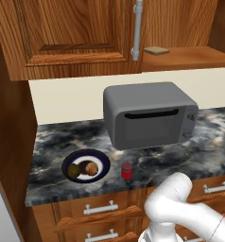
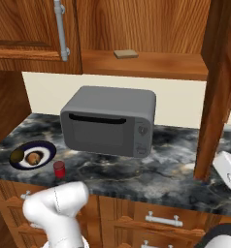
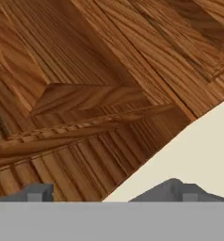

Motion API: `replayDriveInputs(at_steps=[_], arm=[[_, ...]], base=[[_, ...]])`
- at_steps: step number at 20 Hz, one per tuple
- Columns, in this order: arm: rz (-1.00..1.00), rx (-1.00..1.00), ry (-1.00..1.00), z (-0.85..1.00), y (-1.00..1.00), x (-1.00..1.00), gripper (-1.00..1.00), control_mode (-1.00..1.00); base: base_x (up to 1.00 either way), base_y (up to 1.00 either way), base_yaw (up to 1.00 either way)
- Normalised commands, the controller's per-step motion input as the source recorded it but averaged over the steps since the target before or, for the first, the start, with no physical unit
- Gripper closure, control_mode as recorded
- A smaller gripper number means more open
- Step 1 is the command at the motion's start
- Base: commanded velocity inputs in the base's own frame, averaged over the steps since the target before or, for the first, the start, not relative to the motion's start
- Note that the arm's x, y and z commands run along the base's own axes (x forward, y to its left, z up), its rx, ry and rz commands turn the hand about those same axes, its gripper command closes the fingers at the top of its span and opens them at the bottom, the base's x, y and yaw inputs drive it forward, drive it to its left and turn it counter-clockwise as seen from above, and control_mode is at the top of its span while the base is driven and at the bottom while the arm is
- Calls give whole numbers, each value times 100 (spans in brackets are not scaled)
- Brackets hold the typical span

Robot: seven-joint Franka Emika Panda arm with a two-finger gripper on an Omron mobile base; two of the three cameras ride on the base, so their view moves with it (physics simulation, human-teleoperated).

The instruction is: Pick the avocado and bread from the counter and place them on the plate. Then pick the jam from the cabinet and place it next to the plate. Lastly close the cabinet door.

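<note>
The avocado (image 1: 74,170) and bread (image 1: 90,168) sit on the plate (image 1: 101,160); the jam (image 1: 127,170) stands on the counter (image 1: 180,156) just beside it; cabinet (image 1: 76,33) right door open; jaws spread, facing a cabinet panel

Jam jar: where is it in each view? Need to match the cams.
Left base view: jam on the counter, right of the plate.
Right base view: jam, lower left, right of the plate.
Hand view: none, just cabinet wood.
Shared landmark: microwave.

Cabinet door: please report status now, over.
Jaws open, empty. Cabinet door open; jam beside plate; avocado, bread plated. Nothing blocks the door.
</note>
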Motion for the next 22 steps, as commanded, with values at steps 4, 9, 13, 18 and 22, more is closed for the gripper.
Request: replayDriveInputs(at_steps=[4,9,13,18,22], arm=[[-14,-26,0,35,100,100,-100,-100],[-25,-22,0,22,94,100,-100,-100],[-27,-19,0,3,93,100,-100,-100],[-39,-21,-2,8,100,100,-100,-100],[-50,-20,-10,43,100,98,-100,-100]], base=[[0,0,0],[0,0,0],[0,0,0],[0,0,0],[0,0,0]])
